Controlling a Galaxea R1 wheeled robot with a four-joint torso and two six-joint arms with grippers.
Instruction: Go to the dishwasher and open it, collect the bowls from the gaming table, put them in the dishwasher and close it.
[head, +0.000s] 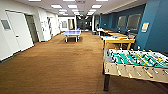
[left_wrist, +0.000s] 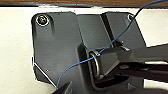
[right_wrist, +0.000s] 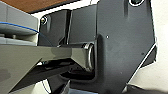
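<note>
The gaming table (head: 117, 39), white-topped with a yellow edge, stands along the blue right wall beyond the foosball table, with colourful items lying on it. The bowls are too small to make out there. The dishwasher is out of view. Both wrist views look onto the robot's own dark plate (left_wrist: 62, 45) and jointed bar (right_wrist: 50, 53), over a pale surface, with a thin blue cable (left_wrist: 75, 65) crossing the left one.
A wood-sided green foosball table (head: 136, 63) stands close at the right. A blue ping-pong table (head: 71, 33) sits mid-room, far ahead. White doors and walls (head: 17, 32) line the left. Brown carpet (head: 55, 65) stretches wide ahead. More yellow tables (head: 112, 32) stand further back on the right.
</note>
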